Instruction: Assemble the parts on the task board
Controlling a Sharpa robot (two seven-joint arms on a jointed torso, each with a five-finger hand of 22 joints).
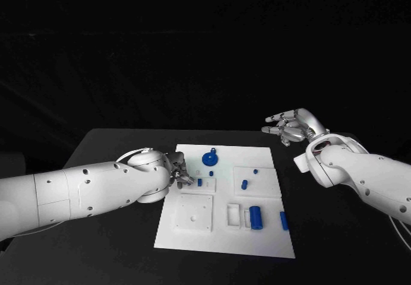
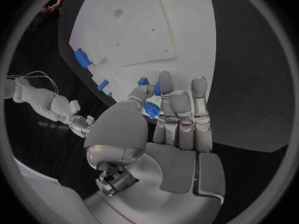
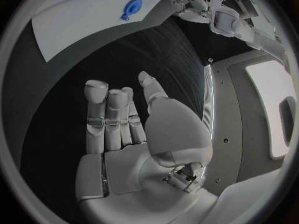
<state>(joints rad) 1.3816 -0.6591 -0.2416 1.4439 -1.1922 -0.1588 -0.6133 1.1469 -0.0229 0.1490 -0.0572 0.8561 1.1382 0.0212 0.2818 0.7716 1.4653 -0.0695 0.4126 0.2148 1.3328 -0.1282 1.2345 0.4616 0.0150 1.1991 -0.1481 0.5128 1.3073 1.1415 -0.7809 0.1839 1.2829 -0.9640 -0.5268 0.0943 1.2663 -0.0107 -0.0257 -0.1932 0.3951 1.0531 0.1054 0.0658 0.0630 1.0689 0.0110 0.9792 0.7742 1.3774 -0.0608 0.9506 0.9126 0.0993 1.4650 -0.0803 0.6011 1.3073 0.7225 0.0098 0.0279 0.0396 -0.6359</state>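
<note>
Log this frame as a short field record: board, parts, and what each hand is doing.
board: white task board lying flat on the black table
parts: round blue part near the far edge; blue cylinder on its side near the front; other small blue pieces scattered between
left hand: over the board's left side, fingers at a small blue part; grip unclear
right hand: raised off the board's far right corner, fingers apart, holding nothing
</note>
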